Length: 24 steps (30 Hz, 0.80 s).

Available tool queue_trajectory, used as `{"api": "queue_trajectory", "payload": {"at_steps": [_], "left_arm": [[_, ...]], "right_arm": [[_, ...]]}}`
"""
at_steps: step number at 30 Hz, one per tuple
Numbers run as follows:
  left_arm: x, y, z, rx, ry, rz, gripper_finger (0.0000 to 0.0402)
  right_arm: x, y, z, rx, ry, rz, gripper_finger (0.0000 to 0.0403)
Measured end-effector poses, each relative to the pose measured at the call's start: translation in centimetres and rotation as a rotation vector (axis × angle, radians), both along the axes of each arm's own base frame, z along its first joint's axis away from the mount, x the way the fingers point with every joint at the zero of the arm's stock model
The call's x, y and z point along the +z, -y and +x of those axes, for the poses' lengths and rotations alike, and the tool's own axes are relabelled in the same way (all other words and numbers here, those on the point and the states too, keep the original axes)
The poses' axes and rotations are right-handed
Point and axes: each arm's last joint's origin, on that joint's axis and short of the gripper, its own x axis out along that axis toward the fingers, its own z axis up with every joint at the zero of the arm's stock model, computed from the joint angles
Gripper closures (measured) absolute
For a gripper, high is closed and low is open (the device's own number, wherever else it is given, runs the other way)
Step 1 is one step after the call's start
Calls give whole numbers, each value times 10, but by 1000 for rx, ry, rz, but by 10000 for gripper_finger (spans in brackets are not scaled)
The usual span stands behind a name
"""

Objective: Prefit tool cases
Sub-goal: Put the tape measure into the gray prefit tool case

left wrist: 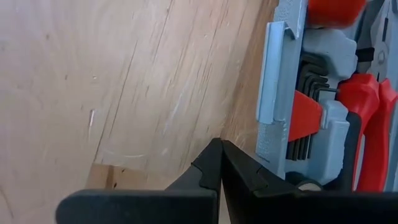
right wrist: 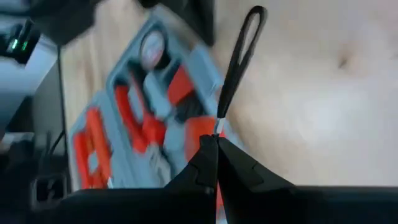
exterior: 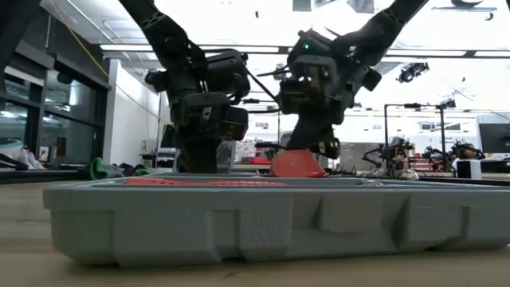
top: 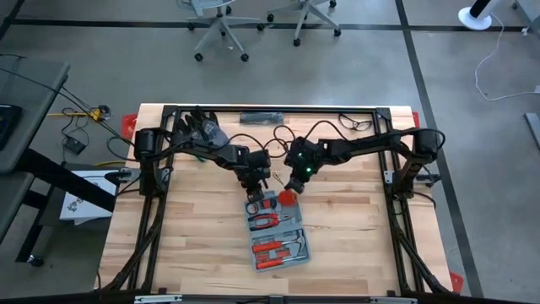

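Evidently unlabelled open tool case [top: 278, 232], left pincer [top: 253, 196] closed empty, right pincer [top: 289, 192] pinching strap [right wrist: 239, 59]

Blue-grey tool case [top: 278, 235] holds red-handled tools [top: 268, 221] on a pale wood-grain table [top: 194, 236].

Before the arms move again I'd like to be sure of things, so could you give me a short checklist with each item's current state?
1. tool case lies open and flat on the table: ok.
2. left gripper shut, empty, at the case's far edge: ok.
3. right gripper shut on the black strap: ok.
4. Red item under the right gripper seated in a recess: cannot tell.
5. The two arms are apart: ok.
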Motion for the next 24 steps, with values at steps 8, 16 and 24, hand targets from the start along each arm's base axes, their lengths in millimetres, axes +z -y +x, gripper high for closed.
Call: {"api": "queue_trajectory", "payload": {"at_steps": [8,16,24], "left_arm": [[-8,1,-4,53,24,-45,401],[-8,1,-3,62,30,-45,401],[-8,1,-2,62,46,-40,401]], "right_arm": [[-7,-11,-5,80,-59,-48,389],[-3,9,-3,30,9,-9,298],[-7,15,1,-34,17,-86,273]]}}
